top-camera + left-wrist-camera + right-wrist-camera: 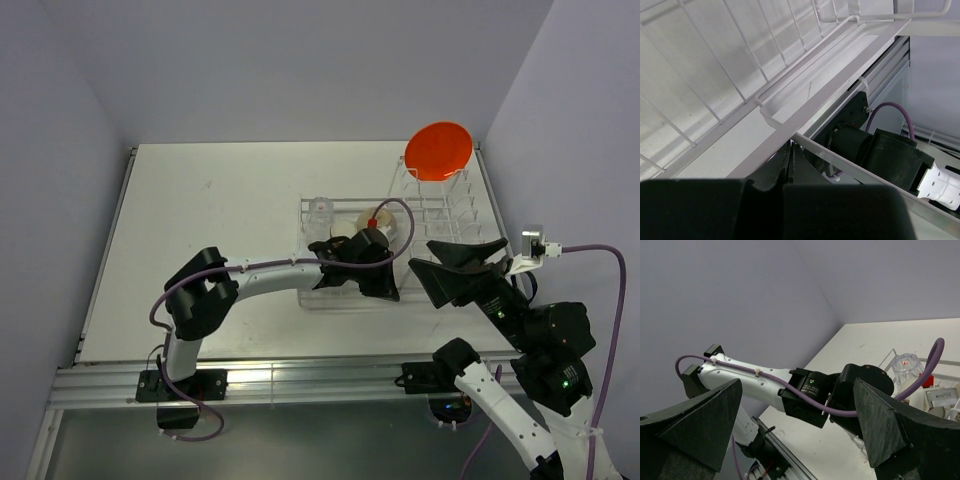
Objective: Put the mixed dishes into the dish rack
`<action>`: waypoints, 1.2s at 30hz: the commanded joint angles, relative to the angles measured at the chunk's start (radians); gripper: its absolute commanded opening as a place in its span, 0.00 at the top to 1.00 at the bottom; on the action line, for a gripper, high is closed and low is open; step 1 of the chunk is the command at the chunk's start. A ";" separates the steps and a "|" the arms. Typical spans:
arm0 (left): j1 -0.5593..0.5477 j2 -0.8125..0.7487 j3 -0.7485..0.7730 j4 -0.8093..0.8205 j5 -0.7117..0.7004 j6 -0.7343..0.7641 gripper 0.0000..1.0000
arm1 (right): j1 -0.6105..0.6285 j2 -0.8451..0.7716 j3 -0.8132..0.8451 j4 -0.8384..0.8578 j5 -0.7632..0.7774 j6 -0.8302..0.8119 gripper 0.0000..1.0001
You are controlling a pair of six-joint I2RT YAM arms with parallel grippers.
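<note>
Dishes are partly loaded already. The orange-red plate (438, 150) stands upright in the far slots of the clear dish rack (440, 215), which sits on the right half of the white worktop (220, 220). The small clear glass (320, 209) stands in the flat basket part, at its far left corner. Just right of the glass, a beige bowl (388, 228) lies in the basket, partly hidden by the purple cable (405, 215) of the left arm.

The left hand (385, 290) is low over the near side of the basket. Its wrist view shows the two fingers (782, 167) pressed together with nothing between them, and the white wires of the rack run just above them.

The right hand (422, 256) hangs beside the near right end of the rack, with its jaws spread wide and holding nothing. From its own camera I see the left arm (760, 380) between the two fingers (700, 420) and the glass above the right-hand one.

I cannot find the brown cups in these views.
</note>
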 commanded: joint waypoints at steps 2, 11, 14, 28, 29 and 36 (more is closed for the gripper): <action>0.062 0.041 0.029 0.021 -0.074 0.034 1.00 | 0.005 -0.011 0.033 -0.006 0.007 -0.008 0.00; 0.081 0.046 0.052 0.007 -0.048 0.034 1.00 | 0.005 -0.014 0.033 -0.015 0.015 -0.005 0.00; 0.074 -0.023 -0.032 0.062 -0.045 0.005 0.84 | 0.005 -0.020 0.033 -0.047 0.073 0.000 0.00; -0.042 -0.273 -0.248 0.067 -0.166 -0.071 0.42 | 0.005 0.001 -0.002 -0.164 0.289 0.070 0.00; -0.044 -0.288 -0.264 0.070 -0.177 -0.075 0.42 | 0.005 0.004 -0.004 -0.173 0.294 0.073 0.00; -0.048 -0.500 -0.408 0.091 -0.241 -0.111 0.38 | 0.005 -0.025 -0.069 -0.158 0.291 0.125 0.00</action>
